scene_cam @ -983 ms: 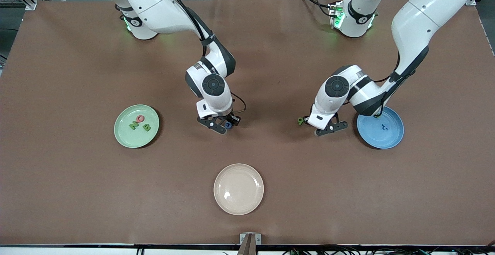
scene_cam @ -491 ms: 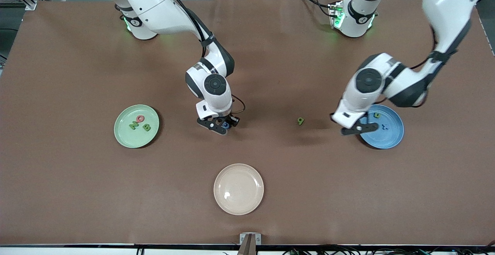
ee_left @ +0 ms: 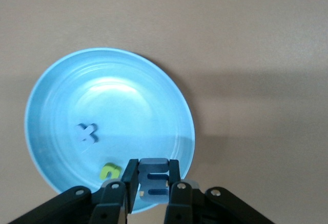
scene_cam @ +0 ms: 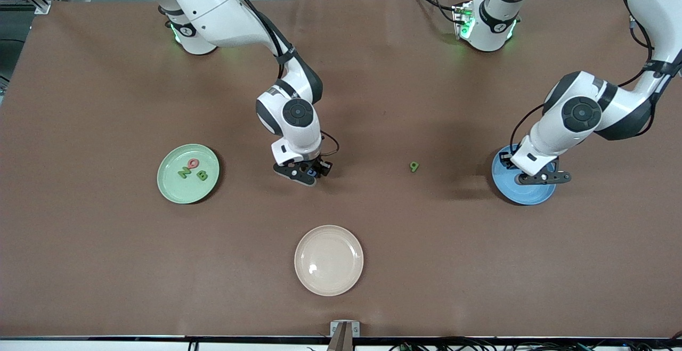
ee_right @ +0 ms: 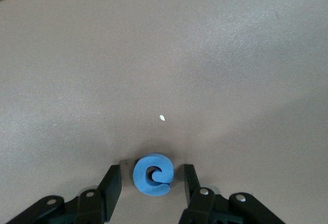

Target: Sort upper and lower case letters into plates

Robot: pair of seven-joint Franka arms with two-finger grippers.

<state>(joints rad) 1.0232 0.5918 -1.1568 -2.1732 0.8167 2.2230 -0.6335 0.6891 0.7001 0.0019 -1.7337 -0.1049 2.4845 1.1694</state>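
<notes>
Over the blue plate, at three o'clock in the front view: my left gripper pinched the blue m; released tilted, it could bounce out. Near centre, my right gripper stood spread around the blue G, which might skid aside. Green 9 lay between them.

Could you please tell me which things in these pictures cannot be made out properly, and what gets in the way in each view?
- Front view: the blue G is mostly hidden by the right gripper.
- Front view: the left gripper covers the letters in the sky blue plate.
- Left wrist view: the blue m held by the left gripper is partly covered by the fingers.
</notes>
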